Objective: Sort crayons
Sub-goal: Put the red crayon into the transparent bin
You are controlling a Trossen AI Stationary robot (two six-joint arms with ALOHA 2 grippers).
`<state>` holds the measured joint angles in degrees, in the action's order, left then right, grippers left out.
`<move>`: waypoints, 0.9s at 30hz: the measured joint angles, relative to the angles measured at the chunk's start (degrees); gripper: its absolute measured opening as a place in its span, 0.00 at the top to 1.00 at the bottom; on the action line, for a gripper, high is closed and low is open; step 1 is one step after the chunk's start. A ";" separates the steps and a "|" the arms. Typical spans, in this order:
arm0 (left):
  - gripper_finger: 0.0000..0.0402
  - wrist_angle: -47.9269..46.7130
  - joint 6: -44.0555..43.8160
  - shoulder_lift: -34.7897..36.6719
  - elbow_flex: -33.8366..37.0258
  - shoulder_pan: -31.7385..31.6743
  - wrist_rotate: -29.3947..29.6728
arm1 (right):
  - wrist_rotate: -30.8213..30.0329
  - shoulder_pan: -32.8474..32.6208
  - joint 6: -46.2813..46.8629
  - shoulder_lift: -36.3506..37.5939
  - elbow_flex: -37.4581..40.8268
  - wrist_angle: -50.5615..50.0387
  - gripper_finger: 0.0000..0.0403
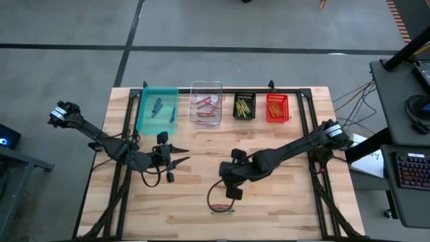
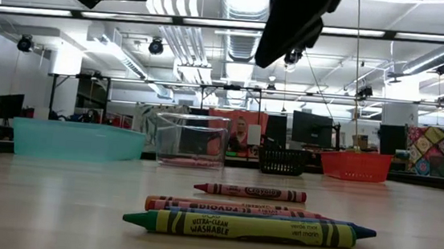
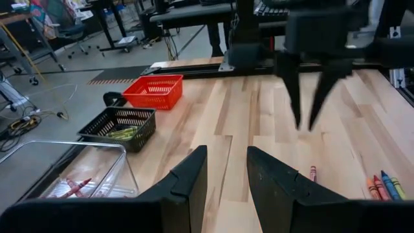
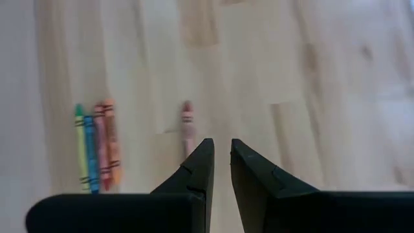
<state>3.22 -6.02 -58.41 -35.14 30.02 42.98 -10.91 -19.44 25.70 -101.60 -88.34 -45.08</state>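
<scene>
Two tools are hanging empty over the worktop (image 1: 282, 168): right tool (image 4: 218, 155), fingers slightly parted, just above a red crayon (image 4: 187, 126); left tool (image 3: 226, 175) likewise parted, well apart from it.

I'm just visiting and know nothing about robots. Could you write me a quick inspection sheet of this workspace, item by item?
Surface: pale wooden table, bare in most places.
Job's things: a lone red crayon and a tight group of four crayons lie loose on the wood; other crayons are already in the bins.
Bins: teal bin, clear bin, black basket and red basket in a row at the far edge.
Clutter: nothing seen.
Grippers: left gripper and right gripper both empty, jaws slightly apart; the right hangs above the lone red crayon.
Cables: wires run on the floor beside the table.
Surroundings: desks, monitors, workshop lighting.
</scene>
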 joint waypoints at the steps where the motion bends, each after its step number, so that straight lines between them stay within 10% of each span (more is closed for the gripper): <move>1: 0.77 0.02 0.00 0.00 0.00 0.00 0.00 | 0.74 0.00 -0.02 -0.86 -0.64 0.02 0.89; 27: 0.77 0.44 -0.48 -0.39 0.02 -0.01 0.04 | 8.41 -0.68 -6.17 -13.82 -1.15 1.10 0.89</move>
<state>3.66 -6.50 -58.80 -35.11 30.01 43.02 -2.50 -20.12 19.53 -115.42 -89.49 -43.99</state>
